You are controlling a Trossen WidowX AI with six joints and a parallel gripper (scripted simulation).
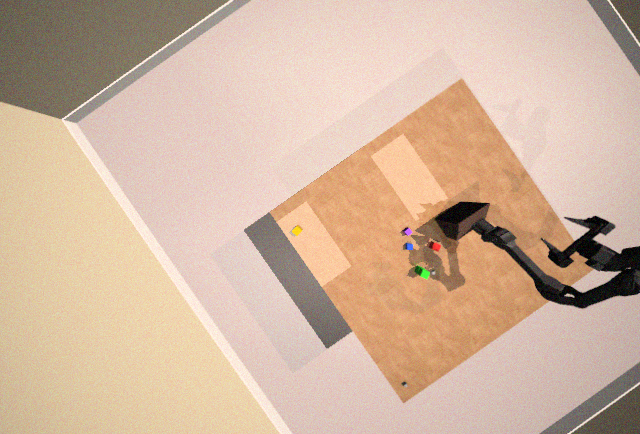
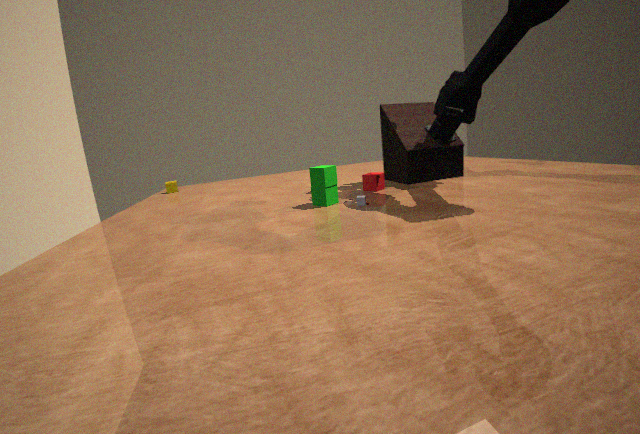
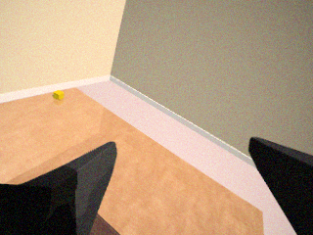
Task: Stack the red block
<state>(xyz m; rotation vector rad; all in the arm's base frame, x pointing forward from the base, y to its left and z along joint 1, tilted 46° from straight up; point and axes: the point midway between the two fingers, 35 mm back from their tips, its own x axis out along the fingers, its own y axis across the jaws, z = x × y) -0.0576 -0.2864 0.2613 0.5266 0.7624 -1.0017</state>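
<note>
The end effector (image 1: 572, 239) is hanging high with its fingers spread wide, gripping nothing. The red block (image 2: 373, 181) is sitting on the desk (image 2: 320, 315), well away from it and below, just beside the upright green tower (image 2: 324, 185). Picking and stacking are both remaining.

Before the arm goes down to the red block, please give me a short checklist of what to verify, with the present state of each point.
1. Gripper open and holding nothing: ok.
2. Red block on the table, free to grasp: ok.
3. Green tower upright, two blocks aligned: ok.
4. Gripper above the red block: not ok; it is high and off to the side, near the table edge.
5. Red block seen by the wrist camera: not ok; only the yellow block shows there.
6. Space around the red block for the fingers: cannot tell; a small grey block and the dark wedge stand near.
</note>
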